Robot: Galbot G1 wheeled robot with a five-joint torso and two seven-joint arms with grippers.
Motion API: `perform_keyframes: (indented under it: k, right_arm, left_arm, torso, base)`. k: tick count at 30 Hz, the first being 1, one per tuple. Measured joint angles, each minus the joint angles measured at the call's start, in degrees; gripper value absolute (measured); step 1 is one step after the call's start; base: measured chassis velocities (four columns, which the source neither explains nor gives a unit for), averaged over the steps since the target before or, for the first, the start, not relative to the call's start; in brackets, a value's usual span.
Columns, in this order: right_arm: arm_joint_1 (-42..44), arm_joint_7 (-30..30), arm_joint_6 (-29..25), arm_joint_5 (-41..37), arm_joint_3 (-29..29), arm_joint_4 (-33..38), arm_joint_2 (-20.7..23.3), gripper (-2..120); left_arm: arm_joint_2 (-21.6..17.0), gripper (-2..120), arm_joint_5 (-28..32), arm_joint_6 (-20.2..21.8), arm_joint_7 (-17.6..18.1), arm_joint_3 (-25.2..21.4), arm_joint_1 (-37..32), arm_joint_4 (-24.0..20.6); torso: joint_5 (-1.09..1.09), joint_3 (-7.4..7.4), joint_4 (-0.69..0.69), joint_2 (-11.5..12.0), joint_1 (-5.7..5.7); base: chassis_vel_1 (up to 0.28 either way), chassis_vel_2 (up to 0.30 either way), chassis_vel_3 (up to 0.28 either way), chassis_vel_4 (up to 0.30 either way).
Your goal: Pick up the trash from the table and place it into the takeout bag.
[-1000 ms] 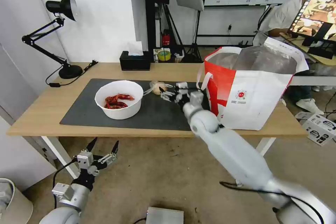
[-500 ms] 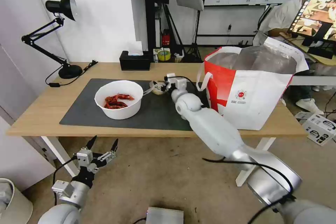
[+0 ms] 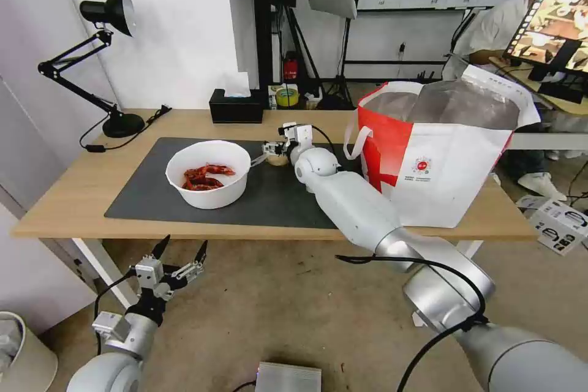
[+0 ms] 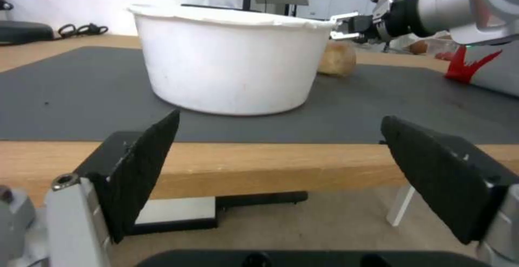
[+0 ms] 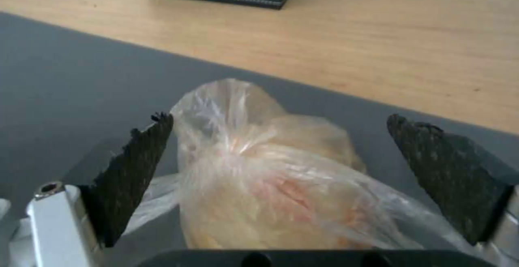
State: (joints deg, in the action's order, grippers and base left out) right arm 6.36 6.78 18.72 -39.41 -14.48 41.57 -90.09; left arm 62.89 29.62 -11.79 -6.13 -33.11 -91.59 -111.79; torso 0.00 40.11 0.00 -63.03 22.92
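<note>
Right gripper (image 5: 275, 137) is extended over the large dark grey mat (image 3: 147, 196) on the long light-wood worktop (image 3: 73, 196), fingers (image 5: 135, 157) spread apart on either side of the small clear plastic bag holding a yellowish lump (image 5: 270, 178); whether they touch the bag cannot be told. The bag rests on the mat between the white round bowl of red crayfish shells (image 3: 208, 173) and the large white-and-red insulated takeout bag with silver foil lining (image 3: 441, 147), which stands open at the worktop's right end. Left gripper (image 3: 177, 260) is held level in front of the worktop's front edge, fingers (image 4: 140, 165) wide apart, empty.
</note>
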Motion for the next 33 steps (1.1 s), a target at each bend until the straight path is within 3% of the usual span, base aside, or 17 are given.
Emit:
perform_keyframes:
  k: [13, 27, 30, 33]
  right_arm:
    - [0.13, -2.06, 3.13, 0.76, -0.37, 0.15, 0.06, 100]
    - [1.29, -2.63, 2.90, 2.00, -0.48, 0.34, 0.11, 99]
    - [1.34, -2.67, 2.49, 2.06, -0.43, 0.21, 0.13, 92]
    - [1.34, -2.66, 2.04, 2.05, -0.35, 0.05, 0.16, 78]
  left_arm:
    - [0.60, 100, -0.22, -0.45, 0.00, -0.72, -1.63, -0.54]
    - [1.97, 100, -0.57, -0.60, -0.09, -1.51, -3.94, -1.86]
    - [2.10, 100, -0.64, -0.66, -0.11, -1.53, -4.15, -1.98]
    - [2.22, 100, -0.67, -0.69, -0.12, -1.59, -4.51, -2.26]
  torso:
    - [0.00, 0.00, 0.00, 0.00, 0.00]
    - [0.00, -0.01, 0.00, 0.00, -0.01]
    - [0.00, 0.00, 0.00, 0.00, 0.00]
    - [0.00, -0.01, 0.00, 0.00, 0.00]
  base:
    - [0.000, 0.000, 0.000, 0.000]
    - [0.000, 0.000, 0.000, 0.000]
    - [0.000, 0.000, 0.000, 0.000]
    - [0.000, 0.000, 0.000, 0.000]
